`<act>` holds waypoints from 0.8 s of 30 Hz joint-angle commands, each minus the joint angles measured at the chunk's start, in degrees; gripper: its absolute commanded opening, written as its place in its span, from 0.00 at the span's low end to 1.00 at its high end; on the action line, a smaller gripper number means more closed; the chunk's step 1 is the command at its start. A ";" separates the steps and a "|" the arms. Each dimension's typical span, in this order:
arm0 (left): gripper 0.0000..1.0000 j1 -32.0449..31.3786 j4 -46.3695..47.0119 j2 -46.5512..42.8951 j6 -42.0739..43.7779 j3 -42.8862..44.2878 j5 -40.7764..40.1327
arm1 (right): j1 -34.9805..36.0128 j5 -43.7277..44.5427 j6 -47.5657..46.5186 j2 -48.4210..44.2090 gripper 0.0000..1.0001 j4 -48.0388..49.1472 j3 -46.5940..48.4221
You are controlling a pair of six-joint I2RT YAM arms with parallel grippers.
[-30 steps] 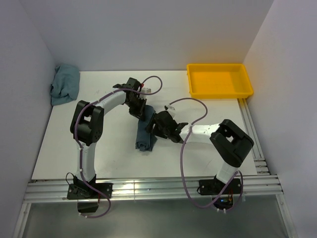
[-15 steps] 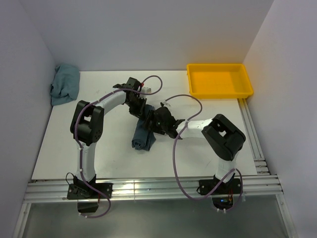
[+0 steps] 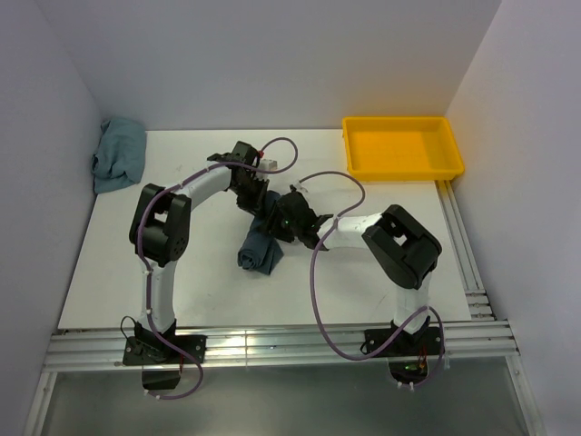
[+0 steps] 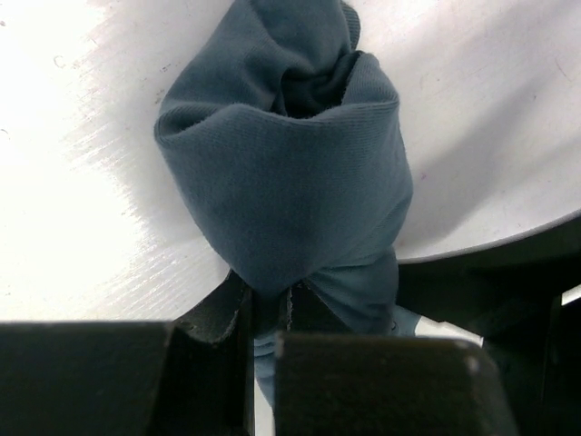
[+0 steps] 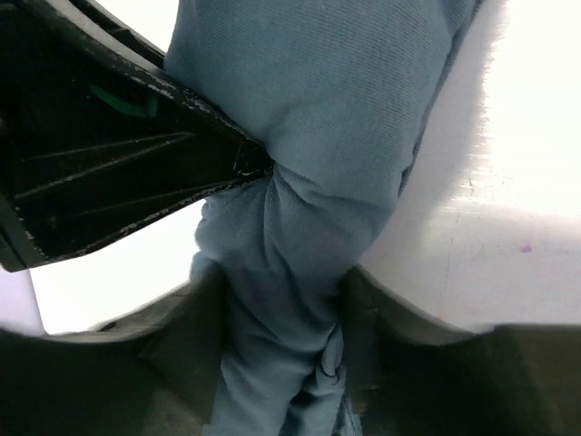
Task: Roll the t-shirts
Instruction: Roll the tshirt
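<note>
The dark blue t-shirt (image 3: 257, 250) lies near the middle of the white table (image 3: 109, 263). It is bunched into a loose, lumpy roll that runs from about 12 o'clock down to 6 o'clock in the overhead view. The yellow tray (image 3: 404, 173) sits well apart at roughly 2 o'clock from it, and a crumpled paler cloth (image 3: 118, 154) is tucked in the far corner at about 10 o'clock.

Both arms meet at the roll's 12 o'clock end. The left gripper (image 4: 270, 309) has its jaws clenched on a thin pinch of fabric at the very tip, with the roll ballooning out just beyond them. The right gripper (image 5: 283, 309) comes in from about 3 o'clock. Its jaws are closing around the twisted neck of the shirt, and cloth presses against both inner faces, right beside the left jaws.

The shirt looks light, limp and not slippery. It should bunch, twist and sag rather than hold a shape, and the layers look likely to slide over each other and loosen once let go. A pinch at the tip gathers only a few layers, so the bulk may trail or unwind. A hold across the full thickness of the roll, near its middle, would likely keep it tighter. Nothing here is fragile, so a firm squeeze should do no harm.
</note>
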 commanded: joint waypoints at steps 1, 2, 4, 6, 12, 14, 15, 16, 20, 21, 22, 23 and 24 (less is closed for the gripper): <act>0.00 -1.05 0.37 4.08 1.41 -0.93 -5.16 | -1.08 5.93 0.19 2.82 0.42 -4.73 0.58; 0.00 -1.05 0.37 4.08 1.41 -0.93 -5.16 | -1.08 6.19 0.45 2.91 0.35 -4.91 0.66; 0.00 -1.13 0.19 3.90 1.58 -0.66 -4.81 | -1.08 6.45 0.63 2.74 0.24 -4.91 0.49; 0.01 -1.05 -0.42 3.47 1.76 -0.05 -4.63 | -1.08 7.07 0.98 2.39 0.04 -5.26 0.14; 0.42 0.44 -3.06 1.80 3.43 6.10 -0.69 | -0.90 7.69 0.37 0.80 0.00 -7.46 0.49; 0.57 1.06 -3.94 1.18 4.39 8.47 1.16 | -0.81 7.69 0.28 0.19 0.00 -7.64 0.14; 0.61 1.59 -4.38 0.74 4.66 9.26 2.39 | -0.90 7.69 0.19 0.01 0.00 -7.64 -0.12; 0.64 1.77 -5.16 0.65 4.84 11.18 3.10 | -0.81 7.77 0.10 -0.25 0.00 -7.64 -0.21; 0.78 2.99 -6.66 -0.23 7.01 14.98 7.14 | -0.72 8.12 0.37 -1.31 0.00 -8.07 -0.74; 0.79 3.52 -6.84 -0.75 7.03 15.68 7.58 | -0.72 8.21 0.37 -1.66 0.00 -8.16 -1.00; 0.79 3.87 -6.93 -1.02 6.95 16.90 8.02 | -0.72 8.39 0.45 -2.01 0.00 -8.25 -1.09; 0.79 4.31 -7.19 -1.28 6.86 17.61 8.46 | -0.72 8.65 0.98 -2.36 0.00 -8.25 -1.27; 0.79 5.36 -7.54 -1.89 6.77 18.31 8.81 | -0.72 8.74 1.24 -3.15 0.00 -8.16 -1.70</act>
